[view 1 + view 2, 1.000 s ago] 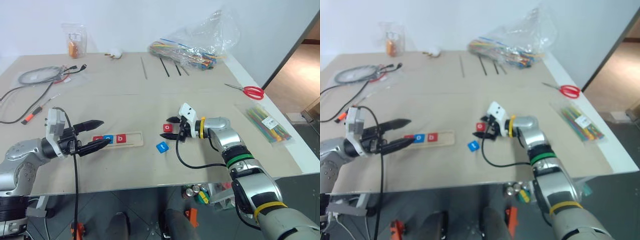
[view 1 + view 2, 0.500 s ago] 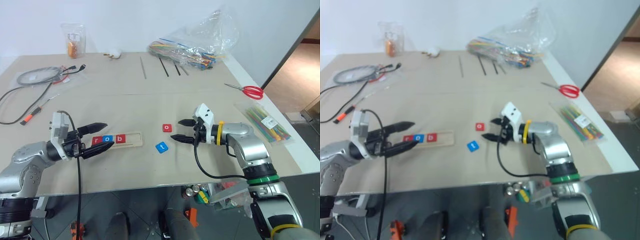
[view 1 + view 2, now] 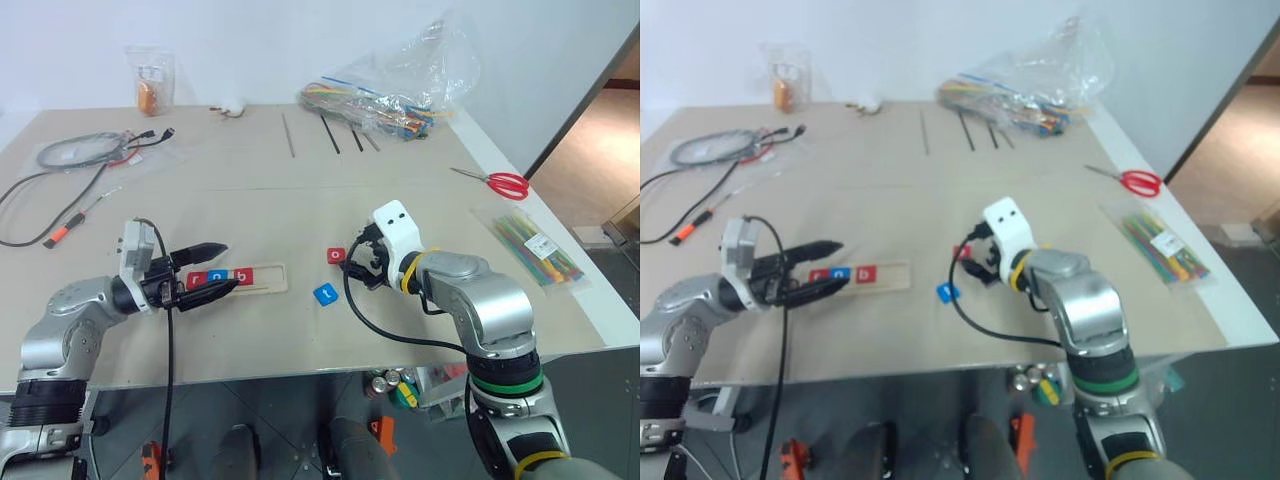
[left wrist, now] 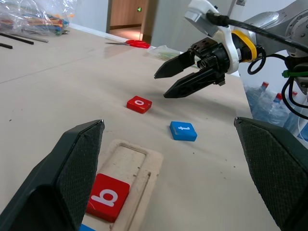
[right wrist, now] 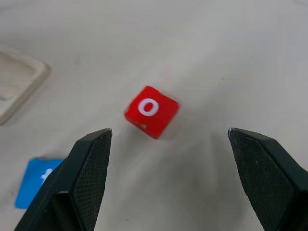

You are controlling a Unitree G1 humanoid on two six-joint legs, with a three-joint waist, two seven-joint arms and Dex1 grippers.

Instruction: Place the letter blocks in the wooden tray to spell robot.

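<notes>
Pale wood tray (image 3: 262,279) holds red r (image 3: 197,279), blue o (image 3: 219,277), red b (image 3: 242,276), all with white letters. Loose at its 3 o'clock: red o tile (image 3: 335,255), blue t tile (image 3: 325,294), white lettering too. Beige table (image 3: 250,205); red-handled scissors (image 3: 497,181) at 2 o'clock, black gripper fingers (image 4: 79,168), white right wrist housing with yellow band (image 3: 407,268).

beige table (image 3: 300,190), white wall (image 3: 250,40), wooden doorway floor (image 3: 590,150)
</notes>
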